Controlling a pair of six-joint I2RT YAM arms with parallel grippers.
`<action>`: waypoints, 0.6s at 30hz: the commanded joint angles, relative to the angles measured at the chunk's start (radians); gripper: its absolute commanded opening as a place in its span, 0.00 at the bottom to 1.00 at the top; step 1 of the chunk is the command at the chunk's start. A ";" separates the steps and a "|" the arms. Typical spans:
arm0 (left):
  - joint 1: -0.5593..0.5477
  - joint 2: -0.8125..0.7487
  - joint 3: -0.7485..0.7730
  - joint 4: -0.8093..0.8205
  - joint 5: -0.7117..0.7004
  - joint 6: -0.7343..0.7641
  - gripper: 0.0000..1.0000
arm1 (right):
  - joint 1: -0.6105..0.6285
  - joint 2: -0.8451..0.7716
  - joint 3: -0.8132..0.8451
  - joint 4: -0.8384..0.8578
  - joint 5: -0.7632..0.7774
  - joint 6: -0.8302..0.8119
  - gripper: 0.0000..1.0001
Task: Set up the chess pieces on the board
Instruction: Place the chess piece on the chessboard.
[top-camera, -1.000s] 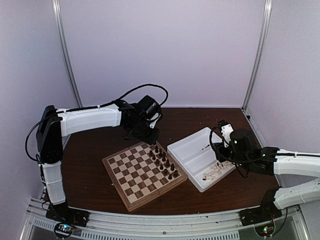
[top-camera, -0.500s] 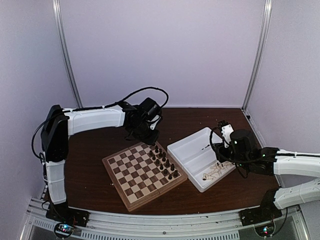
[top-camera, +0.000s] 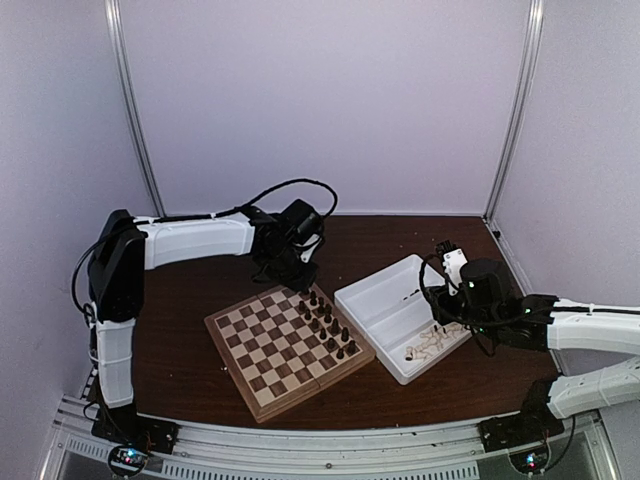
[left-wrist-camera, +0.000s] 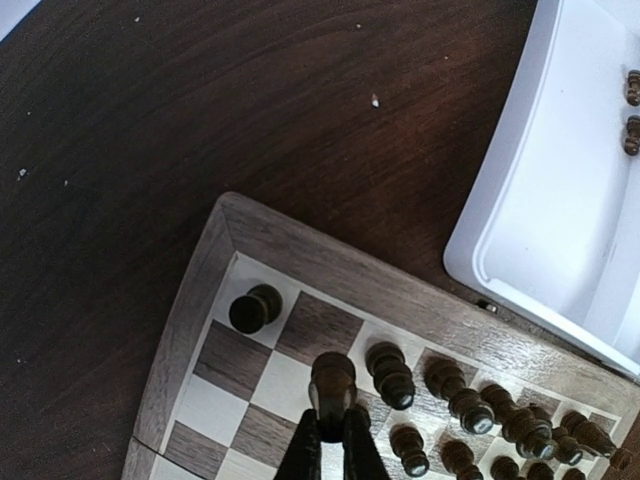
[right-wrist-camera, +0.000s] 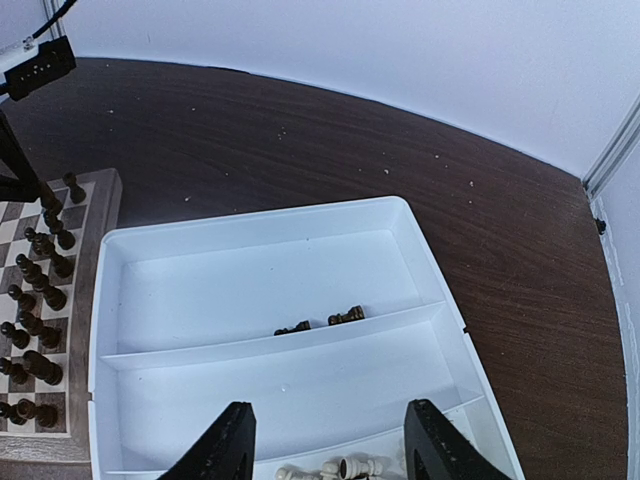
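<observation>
Risk first: our left gripper (left-wrist-camera: 330, 440), pinched shut on a dark chess piece (left-wrist-camera: 333, 380), hangs over the board (left-wrist-camera: 200, 290) between the corner piece (left-wrist-camera: 254, 308) and crowded neighbours (left-wrist-camera: 390, 372); a skewed release could topple them. Our right gripper (right-wrist-camera: 330, 450) hovers with fingers apart, empty, above the white tray (right-wrist-camera: 250, 220), where two dark pieces (right-wrist-camera: 345, 317) lie.

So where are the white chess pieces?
The white pieces lie in the white tray's near compartment, right of the board in the top view, close to the right gripper.
</observation>
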 joint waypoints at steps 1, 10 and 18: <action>0.012 0.023 0.033 0.019 -0.009 0.017 0.05 | -0.007 -0.003 0.000 0.018 0.003 -0.015 0.54; 0.014 0.042 0.041 0.019 -0.011 0.024 0.05 | -0.008 0.004 0.005 0.020 -0.001 -0.018 0.54; 0.016 0.061 0.056 0.022 -0.003 0.030 0.05 | -0.009 0.003 0.008 0.016 0.005 -0.024 0.54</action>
